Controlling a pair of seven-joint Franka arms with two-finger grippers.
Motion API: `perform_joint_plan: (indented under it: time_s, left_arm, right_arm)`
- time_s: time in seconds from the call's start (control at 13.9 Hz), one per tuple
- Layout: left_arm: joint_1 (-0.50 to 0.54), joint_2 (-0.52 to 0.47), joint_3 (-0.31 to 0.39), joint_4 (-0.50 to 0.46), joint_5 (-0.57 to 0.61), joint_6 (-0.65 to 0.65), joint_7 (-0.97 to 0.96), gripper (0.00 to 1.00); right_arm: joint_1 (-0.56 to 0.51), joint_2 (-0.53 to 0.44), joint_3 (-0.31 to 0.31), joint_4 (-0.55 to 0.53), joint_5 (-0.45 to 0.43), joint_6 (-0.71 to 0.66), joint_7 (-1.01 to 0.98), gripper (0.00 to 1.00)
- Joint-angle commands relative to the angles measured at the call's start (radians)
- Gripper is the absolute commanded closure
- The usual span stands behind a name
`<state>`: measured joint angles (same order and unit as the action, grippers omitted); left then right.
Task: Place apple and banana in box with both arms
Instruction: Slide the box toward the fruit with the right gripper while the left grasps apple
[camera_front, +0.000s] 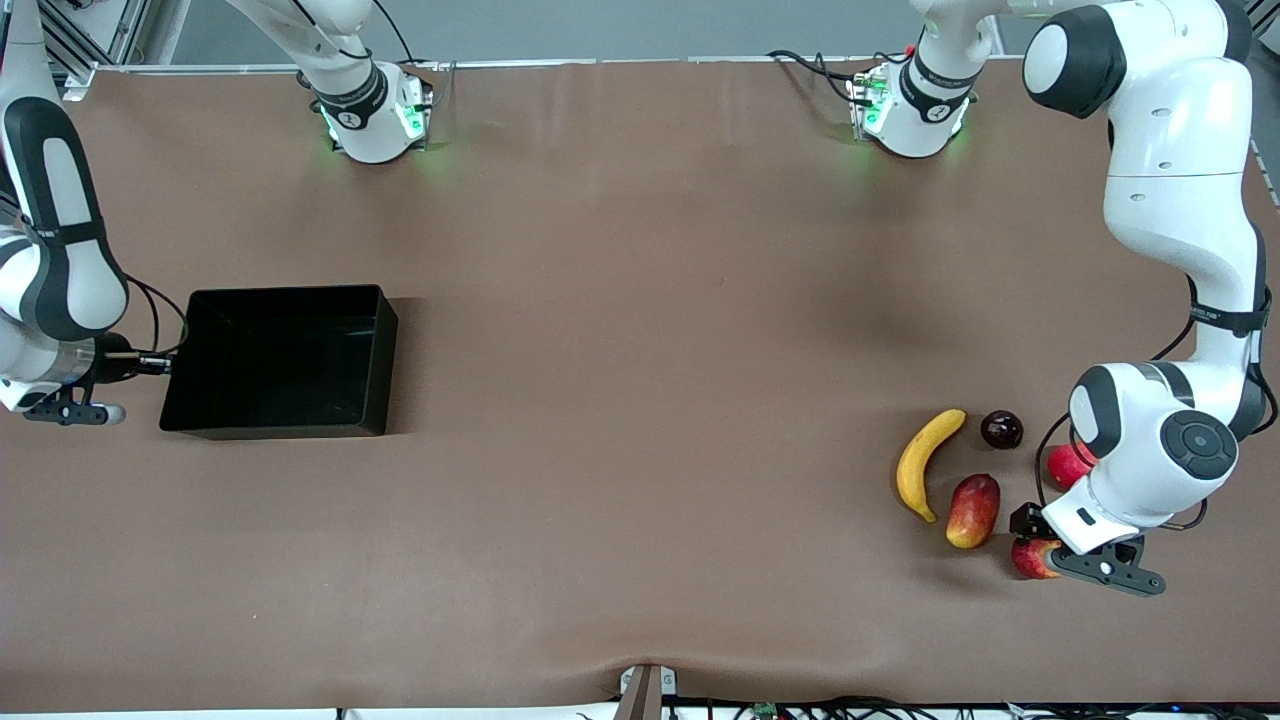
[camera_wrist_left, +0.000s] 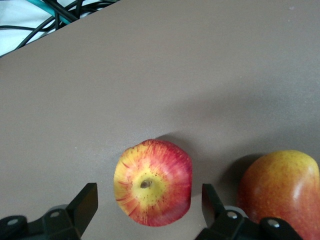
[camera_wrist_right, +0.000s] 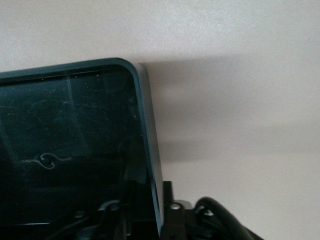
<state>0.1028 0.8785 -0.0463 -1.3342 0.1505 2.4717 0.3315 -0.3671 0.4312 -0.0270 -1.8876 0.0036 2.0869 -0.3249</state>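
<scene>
The apple (camera_front: 1031, 559), red with yellow streaks, lies near the left arm's end of the table. My left gripper (camera_front: 1040, 548) is down around it and open. In the left wrist view the apple (camera_wrist_left: 152, 182) sits between the fingers (camera_wrist_left: 86, 201), with a gap on each side. The yellow banana (camera_front: 925, 462) lies farther from the front camera, toward the table's middle. The black box (camera_front: 290, 295) stands at the right arm's end. My right gripper (camera_front: 163, 365) is closing on the box's end wall (camera_wrist_right: 148, 125), one finger inside and one finger (camera_wrist_right: 167, 197) outside.
An oblong red-and-yellow fruit (camera_front: 973, 511) (camera_wrist_left: 282, 192) lies between banana and apple and shows beside the apple. A dark round fruit (camera_front: 1001, 429) sits beside the banana's tip. A plain red fruit (camera_front: 1066, 466) is partly hidden under the left arm. The table is brown.
</scene>
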Motion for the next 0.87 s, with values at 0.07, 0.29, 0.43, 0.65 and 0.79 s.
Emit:
perform_joint_plan:
  time_s: [0.07, 0.29, 0.43, 0.65, 0.79]
  left_arm:
    - [0.008, 0.019, 0.000, 0.021, -0.043, -0.003, 0.072, 0.07]
    - [0.012, 0.030, 0.000, 0.021, -0.043, -0.003, 0.093, 0.07]
    - [0.012, 0.030, 0.000, 0.021, -0.045, -0.002, 0.093, 0.07]
    - [0.012, 0.039, 0.000, 0.023, -0.069, -0.002, 0.093, 0.18]
    - [0.012, 0.040, 0.000, 0.023, -0.069, -0.002, 0.092, 0.32]
  right_arm:
    - [-0.024, -0.009, 0.019, 0.001, 0.013, -0.022, -0.029, 1.00]
    - [-0.015, -0.017, 0.022, 0.042, 0.047, -0.104, -0.028, 1.00]
    - [-0.006, -0.019, 0.024, 0.114, 0.116, -0.251, -0.031, 1.00]
    - [0.059, -0.058, 0.025, 0.142, 0.124, -0.329, -0.019, 1.00]
    - [0.115, -0.083, 0.025, 0.140, 0.145, -0.390, -0.014, 1.00]
